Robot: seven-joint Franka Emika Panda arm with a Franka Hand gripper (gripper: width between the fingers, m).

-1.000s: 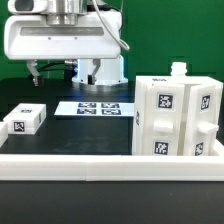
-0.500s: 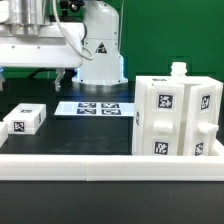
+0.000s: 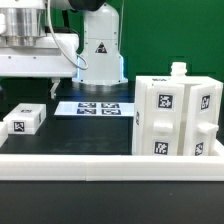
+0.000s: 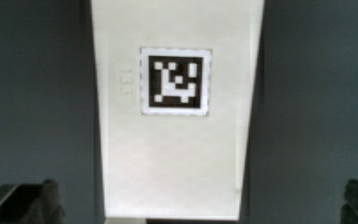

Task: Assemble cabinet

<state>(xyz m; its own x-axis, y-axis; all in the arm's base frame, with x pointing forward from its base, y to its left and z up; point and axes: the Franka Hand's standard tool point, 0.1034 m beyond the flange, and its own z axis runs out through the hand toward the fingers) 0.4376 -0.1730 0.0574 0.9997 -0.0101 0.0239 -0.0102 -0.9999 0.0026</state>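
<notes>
Wrist view: the pincer (image 4: 194,205) hangs wide open, jaws straddling a small tagged panel (image 4: 181,160) lying on the worktop (image 3: 80,135), well apart from the cabinet body (image 3: 176,118) at the exterior view's right. An off-centre descent could nudge the panel askew and spoil the grasp.

Bare table (image 3: 85,135) lies between small panel (image 3: 24,121) and cabinet body (image 3: 175,115) (marker board (image 3: 95,107) flat behind).
</notes>
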